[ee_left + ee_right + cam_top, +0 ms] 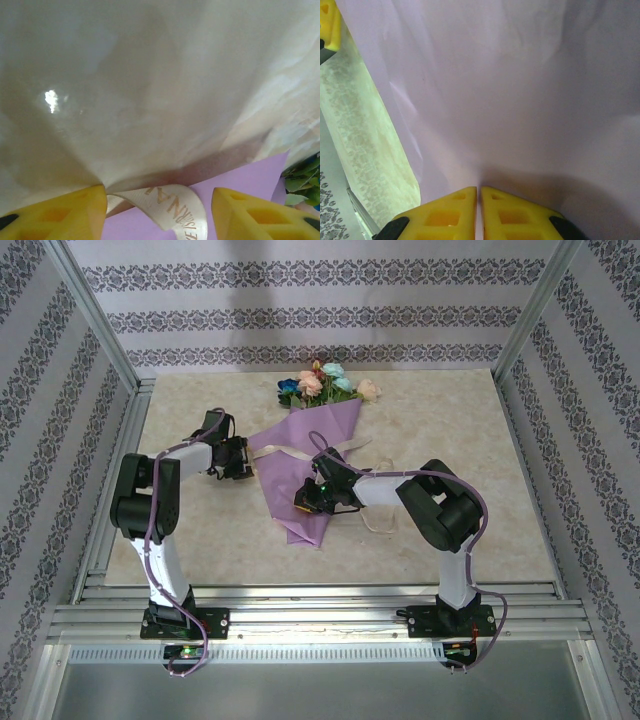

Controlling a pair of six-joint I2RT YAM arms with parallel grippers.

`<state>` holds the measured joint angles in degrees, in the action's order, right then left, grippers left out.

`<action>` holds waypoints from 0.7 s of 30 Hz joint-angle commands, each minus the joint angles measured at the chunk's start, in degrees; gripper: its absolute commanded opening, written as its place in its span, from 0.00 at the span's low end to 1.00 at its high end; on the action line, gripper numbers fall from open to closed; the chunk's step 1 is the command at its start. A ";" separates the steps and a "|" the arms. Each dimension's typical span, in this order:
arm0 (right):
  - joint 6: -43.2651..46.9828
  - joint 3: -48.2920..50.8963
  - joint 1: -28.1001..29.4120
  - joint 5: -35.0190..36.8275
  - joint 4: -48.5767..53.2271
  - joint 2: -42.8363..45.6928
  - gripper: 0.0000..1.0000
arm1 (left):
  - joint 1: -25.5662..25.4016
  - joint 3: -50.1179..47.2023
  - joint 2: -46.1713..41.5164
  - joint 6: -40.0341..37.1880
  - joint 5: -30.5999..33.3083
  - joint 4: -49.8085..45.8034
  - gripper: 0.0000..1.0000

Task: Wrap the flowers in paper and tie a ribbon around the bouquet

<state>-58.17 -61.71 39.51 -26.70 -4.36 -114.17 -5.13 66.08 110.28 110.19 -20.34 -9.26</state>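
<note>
A beige, marble-patterned desk (pixel 490 480) was seen. On it a bouquet (pixel 310 475) in a narrow lilac paper cone was laid, blooms toward the far edge. A thin cream ribbon (pixel 175 212) was draped across it.

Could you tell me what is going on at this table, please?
The flowers already lie wrapped in a lilac paper cone on the table. The right arm's jaws are shut on the paper at mid-cone, while the left arm's jaws stand open over a curl of cream ribbon at the cone's edge.
</note>
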 commanded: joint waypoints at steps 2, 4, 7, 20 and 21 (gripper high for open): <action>0.68 1.77 0.44 0.42 4.36 -2.60 0.14 | 0.10 1.05 3.10 7.00 -0.76 3.11 0.41; 0.68 1.71 0.44 0.42 4.36 -2.63 0.14 | 0.10 0.63 3.24 7.14 -0.02 3.93 0.32; 0.68 1.86 0.48 0.49 4.36 -2.64 0.14 | 0.23 0.31 4.03 7.32 -0.06 5.60 0.16; 0.26 1.59 0.31 1.14 5.14 -2.94 0.14 | 5.93 -2.20 -8.85 -5.64 3.83 -8.91 0.00; 0.21 1.51 0.30 1.16 5.11 -3.01 0.15 | 6.47 -2.66 -9.47 -6.55 3.26 -9.59 0.00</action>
<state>-58.17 -61.71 39.53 -26.68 -4.36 -114.17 -0.21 64.53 104.05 107.31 -18.68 -10.74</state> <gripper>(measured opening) 0.144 0.046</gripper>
